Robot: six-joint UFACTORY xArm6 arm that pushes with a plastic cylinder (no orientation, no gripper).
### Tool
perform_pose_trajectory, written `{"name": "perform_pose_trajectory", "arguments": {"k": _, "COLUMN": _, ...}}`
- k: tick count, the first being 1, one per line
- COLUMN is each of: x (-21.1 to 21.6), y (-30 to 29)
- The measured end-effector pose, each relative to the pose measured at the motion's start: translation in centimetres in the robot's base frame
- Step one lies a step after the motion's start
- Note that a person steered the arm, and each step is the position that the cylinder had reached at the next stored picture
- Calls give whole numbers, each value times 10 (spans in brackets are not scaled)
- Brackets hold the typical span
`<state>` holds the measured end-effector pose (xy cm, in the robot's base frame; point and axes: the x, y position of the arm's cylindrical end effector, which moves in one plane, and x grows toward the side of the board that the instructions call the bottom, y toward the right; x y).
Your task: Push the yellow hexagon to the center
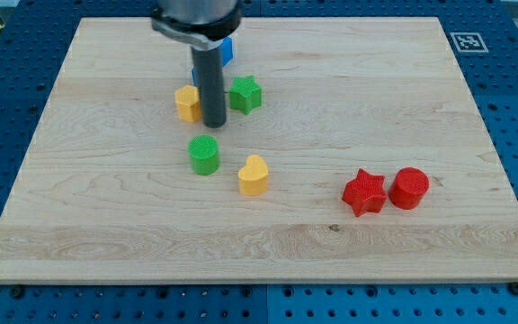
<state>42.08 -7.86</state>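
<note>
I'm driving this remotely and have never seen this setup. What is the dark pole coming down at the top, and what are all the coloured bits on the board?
The pole is the robot arm's pushing rod. It has no gripper and holds nothing; it only slides blocks along. There is one camera view, looking down at a wooden board.

My tip sits just to the right of the yellow hexagon, with the green star on the tip's other side. A blue block peeks out behind the rod; its shape is hidden. Lower down are a green cylinder and a yellow heart. Toward the view's right sit a red star and a red cylinder.

A dark cylindrical rod, my tip (215, 123), under a black, perhaps silver-rimmed mount.
</note>
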Motion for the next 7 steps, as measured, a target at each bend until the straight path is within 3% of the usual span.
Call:
{"name": "perform_pose_trajectory", "arguments": {"k": 1, "x": 6, "y": -68}}
{"name": "perform_pose_trajectory", "arguments": {"k": 2, "x": -31, "y": -125}}
{"name": "perform_pose_trajectory", "arguments": {"k": 3, "x": -71, "y": -122}}
{"name": "perform_pose_trajectory", "arguments": {"k": 6, "x": -37, "y": -36}}
{"name": "perform_pose_trajectory", "arguments": {"k": 7, "x": -32, "y": -36}}
